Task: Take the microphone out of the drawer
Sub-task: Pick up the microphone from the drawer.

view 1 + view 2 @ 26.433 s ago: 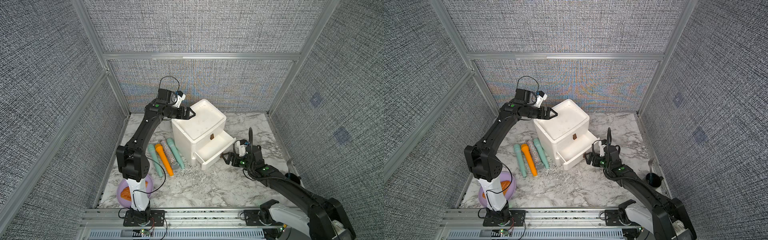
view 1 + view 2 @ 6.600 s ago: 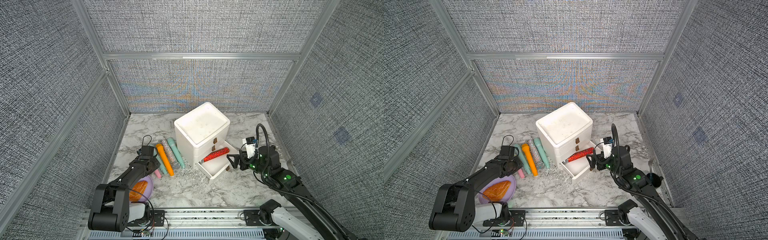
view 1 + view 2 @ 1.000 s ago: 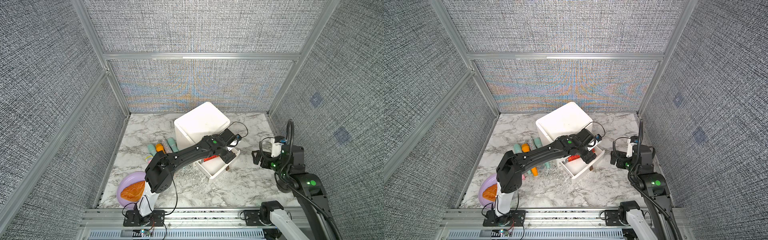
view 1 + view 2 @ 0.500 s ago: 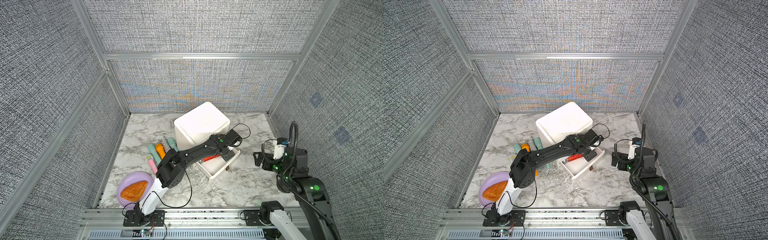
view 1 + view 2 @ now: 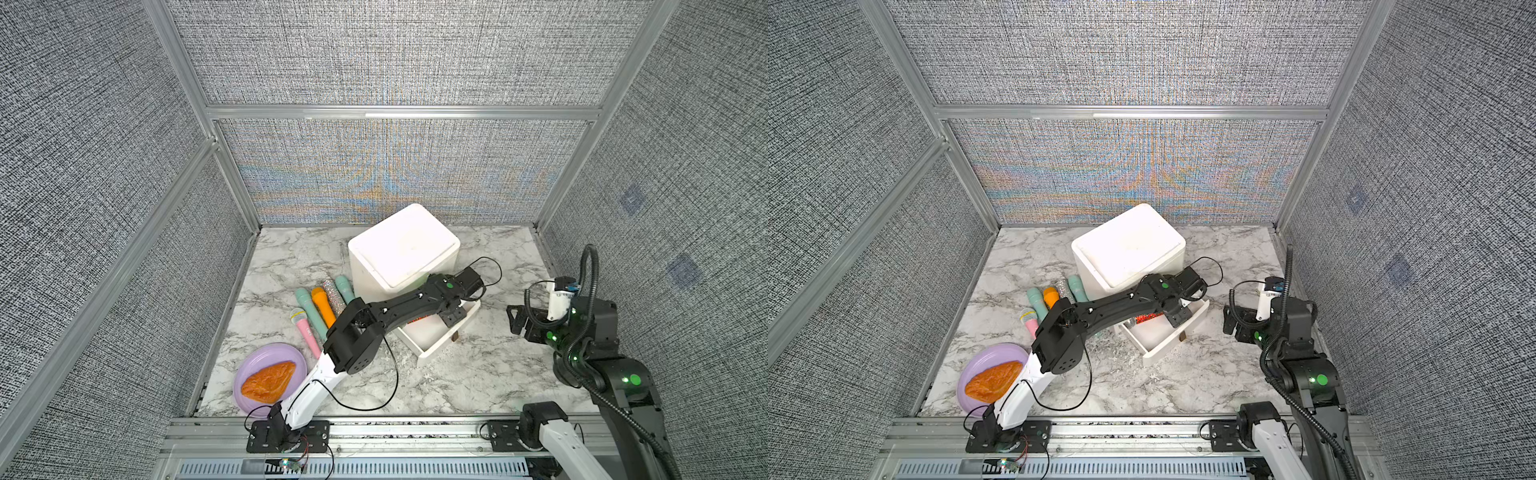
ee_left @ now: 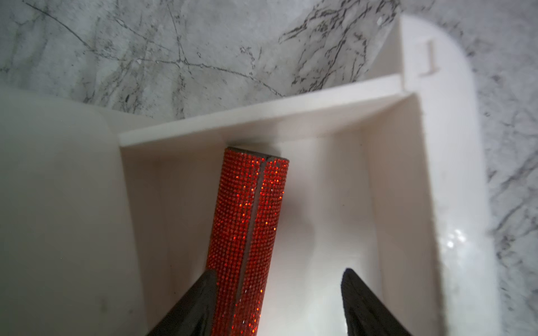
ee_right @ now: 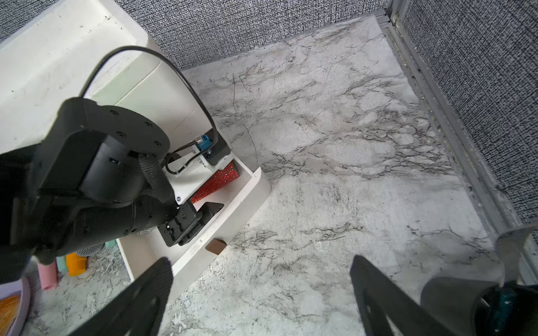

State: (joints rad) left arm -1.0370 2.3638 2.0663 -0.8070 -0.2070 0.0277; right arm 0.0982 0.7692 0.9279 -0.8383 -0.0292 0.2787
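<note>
The white drawer point(image 5: 436, 347) stands pulled out of the bottom of the white cabinet point(image 5: 403, 249). A red glittery microphone point(image 6: 247, 232) lies inside it along the back, also seen in a top view point(image 5: 1144, 318) and in the right wrist view point(image 7: 217, 184). My left gripper point(image 6: 279, 272) reaches down into the drawer, open, astride the microphone. One finger point(image 6: 203, 291) touches its side; the other stands well apart from it. My right gripper point(image 7: 261, 260) hovers open and empty over bare marble, to the right of the drawer.
Several microphones point(image 5: 324, 307), teal, orange, silver and pink, lie in a row left of the cabinet. A purple plate point(image 5: 266, 351) with a pastry point(image 5: 270, 380) sits at the front left. A brown handle point(image 7: 215, 245) juts from the drawer front. Fabric walls enclose the table.
The left jaws have narrowed a little round the red microphone, and the left arm's elbow has swung to the right. The right arm has risen and moved away to the right.
</note>
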